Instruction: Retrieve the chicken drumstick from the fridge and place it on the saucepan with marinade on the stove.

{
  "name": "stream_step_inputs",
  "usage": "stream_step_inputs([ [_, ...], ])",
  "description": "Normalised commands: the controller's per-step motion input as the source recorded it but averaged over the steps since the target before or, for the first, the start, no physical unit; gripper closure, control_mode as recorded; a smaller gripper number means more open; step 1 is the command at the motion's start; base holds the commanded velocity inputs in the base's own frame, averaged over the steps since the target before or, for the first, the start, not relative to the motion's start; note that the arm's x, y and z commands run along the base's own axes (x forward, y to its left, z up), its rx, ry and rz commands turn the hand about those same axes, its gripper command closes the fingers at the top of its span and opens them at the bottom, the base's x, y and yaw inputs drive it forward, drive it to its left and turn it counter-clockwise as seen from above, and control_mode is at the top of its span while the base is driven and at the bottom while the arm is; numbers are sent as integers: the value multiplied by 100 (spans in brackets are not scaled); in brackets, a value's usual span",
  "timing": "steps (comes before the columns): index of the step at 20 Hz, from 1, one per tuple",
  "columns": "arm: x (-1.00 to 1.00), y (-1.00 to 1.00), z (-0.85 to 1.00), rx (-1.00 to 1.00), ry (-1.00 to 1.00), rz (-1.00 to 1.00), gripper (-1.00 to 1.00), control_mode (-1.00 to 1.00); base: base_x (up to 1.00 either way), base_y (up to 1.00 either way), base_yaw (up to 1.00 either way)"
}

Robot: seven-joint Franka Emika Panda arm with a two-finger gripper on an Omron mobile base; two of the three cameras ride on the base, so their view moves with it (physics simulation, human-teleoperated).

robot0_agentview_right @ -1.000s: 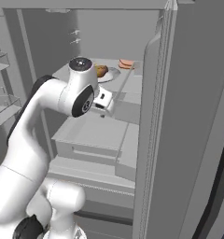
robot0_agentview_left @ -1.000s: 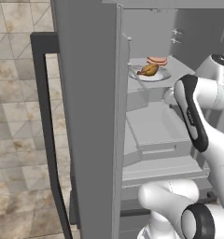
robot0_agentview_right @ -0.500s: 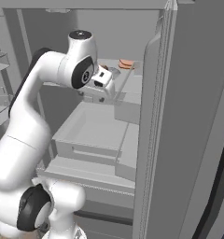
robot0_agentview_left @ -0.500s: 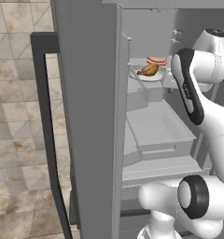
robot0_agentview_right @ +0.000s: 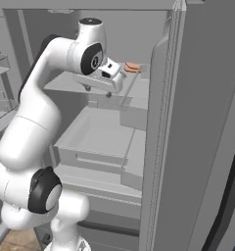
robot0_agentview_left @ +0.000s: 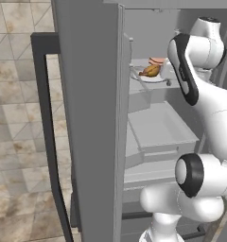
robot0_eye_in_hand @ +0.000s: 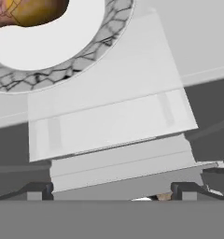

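The chicken drumstick (robot0_agentview_left: 151, 71) lies on a plate (robot0_agentview_left: 144, 78) on the fridge (robot0_agentview_left: 94, 108) shelf (above the drawer (robot0_agentview_left: 160, 132)).

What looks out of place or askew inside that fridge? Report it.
Nothing stands out. The chicken drumstick lies on a white plate on the fridge shelf, nothing spilled. A drawer below is pulled out, level and intact. The pincer hangs open near the shelf, touching nothing.

A grey fridge shelf (robot0_agentview_left: 148, 87) carries a white plate (robot0_eye_in_hand: 62, 65); the drumstick (robot0_agentview_left: 151, 71) lies on the plate, a reddish item (robot0_agentview_right: 132, 67) behind.
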Motion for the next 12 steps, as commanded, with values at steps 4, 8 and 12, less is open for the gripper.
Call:
stream_step_inputs([
  [4, 10, 1, -12, 0, -14, 0, -100, -100, 0, 0, 0],
  [8, 13, 13, -4, 0, -16, 0, -100, -100, 0, 0, 0],
  [12, 27, 16, 0, 0, -2, 0, -100, -100, 0, 0, 0],
])
